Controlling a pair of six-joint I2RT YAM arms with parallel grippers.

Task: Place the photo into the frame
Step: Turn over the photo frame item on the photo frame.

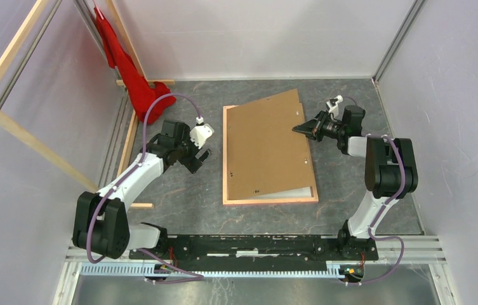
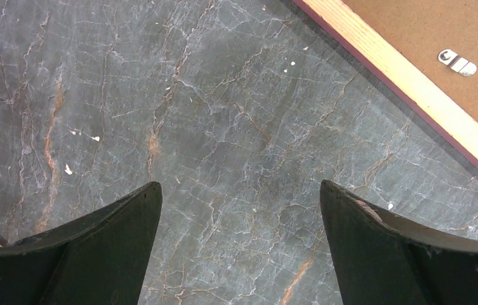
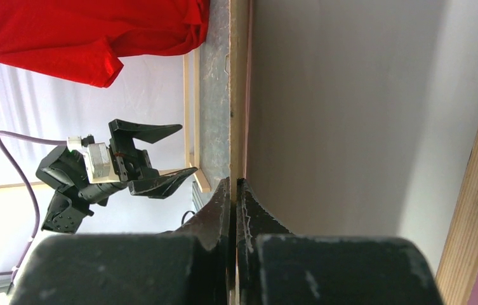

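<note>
**A:** The photo [image 1: 296, 192] lies inside the frame [image 1: 225, 159], white back up. Only a pale strip shows at the frame's near right corner, the rest is under the backing board [image 1: 265, 146].

**B:** I'd call that sheet light, thin and floppy, so it creases easily. Take it by an edge and keep it flat.

**A:** The right gripper [image 1: 305, 130] is at the frame's right side, fingers pinched tight on the board's edge, and the board sits skewed.

**B:** The left gripper [image 2: 239, 190] gapes wide with nothing in it, hanging above the table [image 2: 160, 95] just left of the frame.
</note>
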